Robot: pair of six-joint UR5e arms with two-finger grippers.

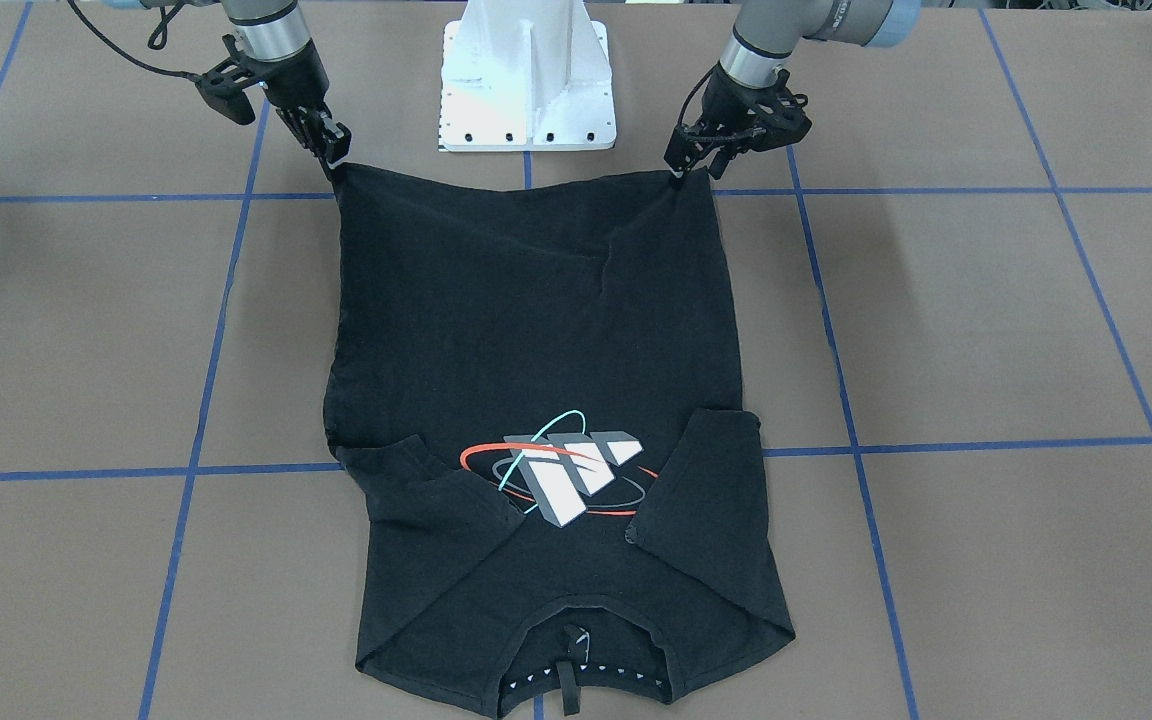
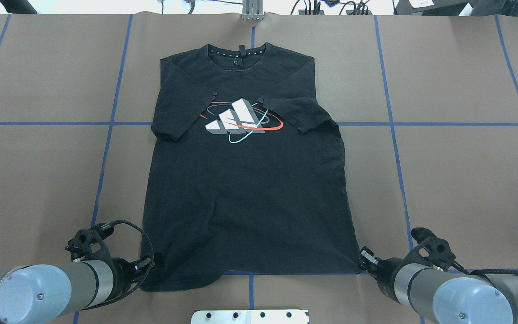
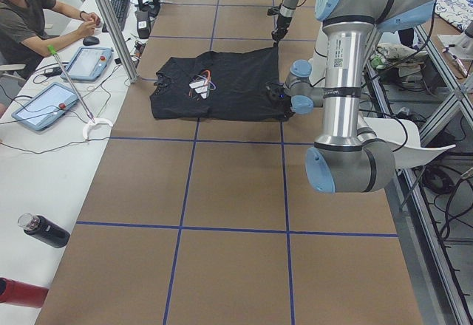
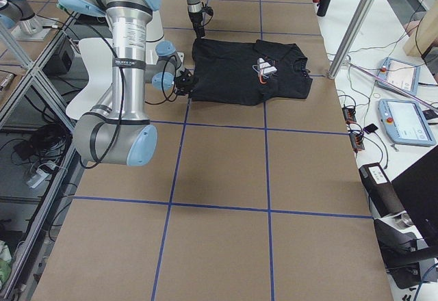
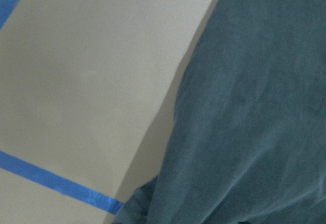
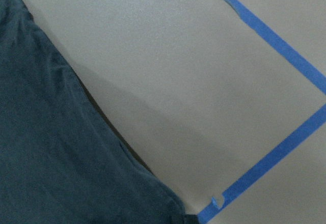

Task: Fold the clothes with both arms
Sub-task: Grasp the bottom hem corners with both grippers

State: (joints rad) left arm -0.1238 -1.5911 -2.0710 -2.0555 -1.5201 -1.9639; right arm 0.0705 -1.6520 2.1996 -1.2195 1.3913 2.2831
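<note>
fingers (image 1: 334, 140) of our two black two-finger grippers are at the one black cotton t-shirt (image 2: 241, 180) lying flat: left gripper (image 2: 152, 262) closing on its 7 o'clock hem corner, right gripper (image 2: 363, 258) pinching the 5 o'clock corner. we see its collar at 12 and both sleeves folded inward.

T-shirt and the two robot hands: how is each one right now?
T-shirt: spread flat, picture side up, collar away from the robot.
left sleeve: folded in over the chest.
right sleeve: folded in over the chest, crumpled at its edge.
left gripper: down at the hem near its corner, still open, closing on it.
right gripper: down at the other hem corner, seemingly shut on it.
</note>
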